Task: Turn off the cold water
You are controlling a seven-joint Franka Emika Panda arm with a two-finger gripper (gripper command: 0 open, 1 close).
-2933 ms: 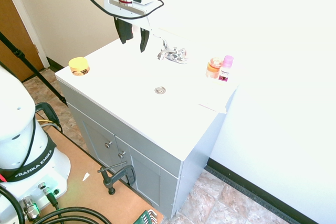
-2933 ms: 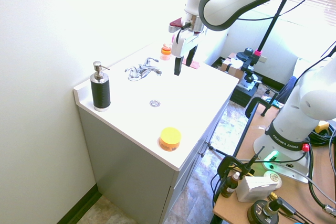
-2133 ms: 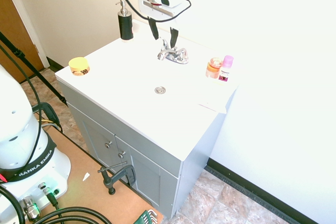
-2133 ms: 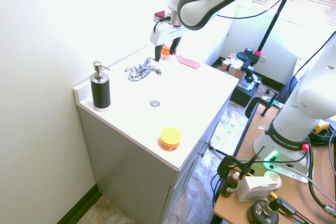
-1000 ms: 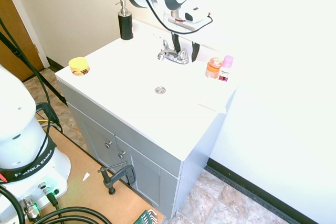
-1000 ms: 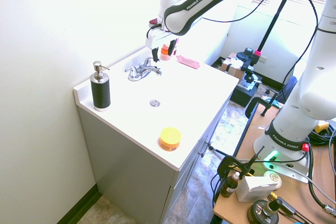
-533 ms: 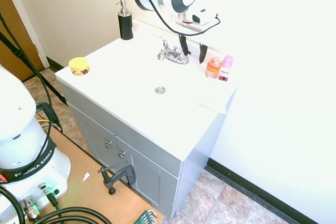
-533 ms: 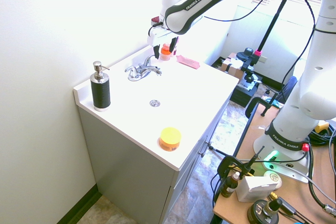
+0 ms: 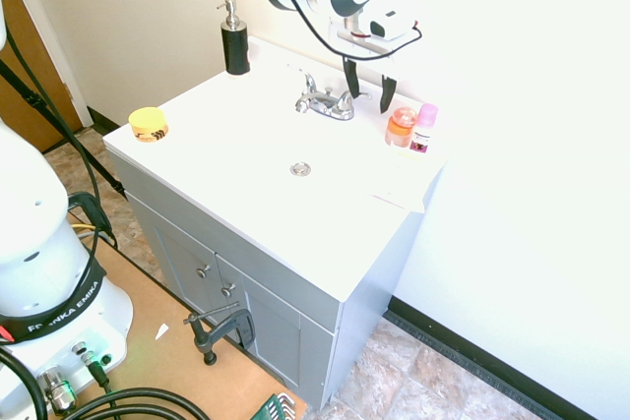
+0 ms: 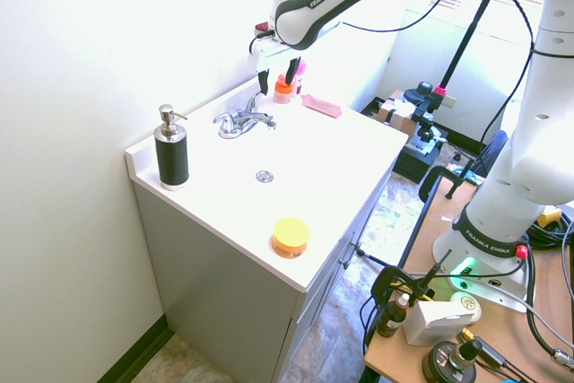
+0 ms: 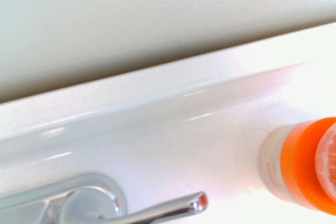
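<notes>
1. Step in hand, as I judge it: moving up off the cold lever (image 11: 176,209); it has already been turned.
2. The end effector (image 9: 370,103) has its two fingers apart, with nothing held between them. It hangs over the back of the counter (image 9: 246,159).
3. The lever is low and close beside the end effector, on the spout's (image 10: 262,119) right seen from the front; contact can't be told.
4. Next move: probably lift and back away from the turned lever. No stream is visible.
5. In the way: the orange bottle (image 9: 401,129), near the end effector on the side away from the tap, could get knocked. The pink-capped bottle (image 9: 423,128) is just beyond it.
6. Farther off, past the tap: the soap pump (image 9: 234,44).
</notes>
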